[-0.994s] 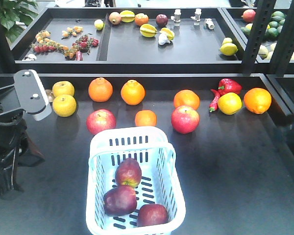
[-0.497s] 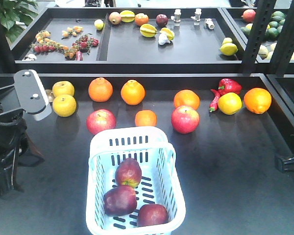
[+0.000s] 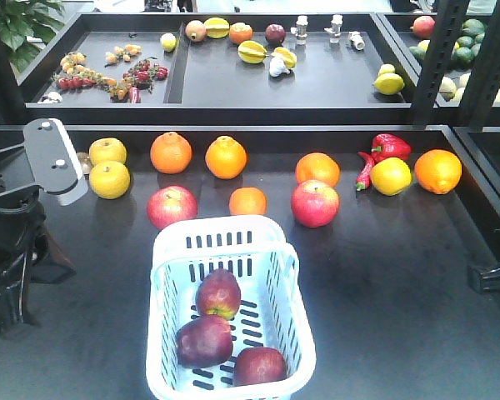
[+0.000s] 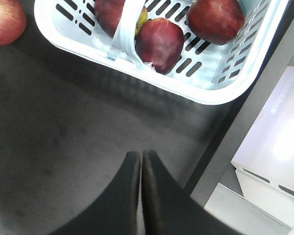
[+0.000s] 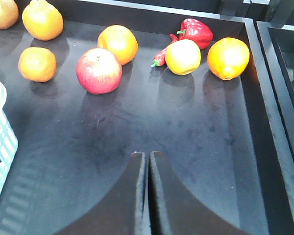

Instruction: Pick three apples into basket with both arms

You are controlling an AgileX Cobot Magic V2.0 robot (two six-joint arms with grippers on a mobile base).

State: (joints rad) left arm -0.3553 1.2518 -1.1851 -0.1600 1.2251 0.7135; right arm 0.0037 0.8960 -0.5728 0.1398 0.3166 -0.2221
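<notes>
Three dark red apples lie in the pale blue-white basket (image 3: 217,227): one with a yellow-green patch (image 3: 218,293), one at the left (image 3: 205,341), one at the near end (image 3: 259,365). They also show in the left wrist view (image 4: 159,44). My left arm (image 3: 17,242) is at the table's left side. The left gripper (image 4: 140,154) is shut and empty over bare table, short of the basket's rim (image 4: 137,73). My right gripper (image 5: 148,154) is shut and empty over bare table to the right of the basket's edge (image 5: 0,132). Only its black tip (image 3: 493,275) shows at the front view's right edge.
Behind the basket lie two pinkish-red apples (image 3: 172,207) (image 3: 314,203), several oranges (image 3: 247,201), yellow fruit (image 3: 109,179), a red pepper (image 3: 389,147) and a chili. A raised shelf (image 3: 233,79) with small fruit runs along the back. A black upright post (image 3: 437,50) stands at the right.
The right gripper's tip has come down a little at the front view's right edge and stays there. The left arm has hardly moved. Basket and apples have not moved.
</notes>
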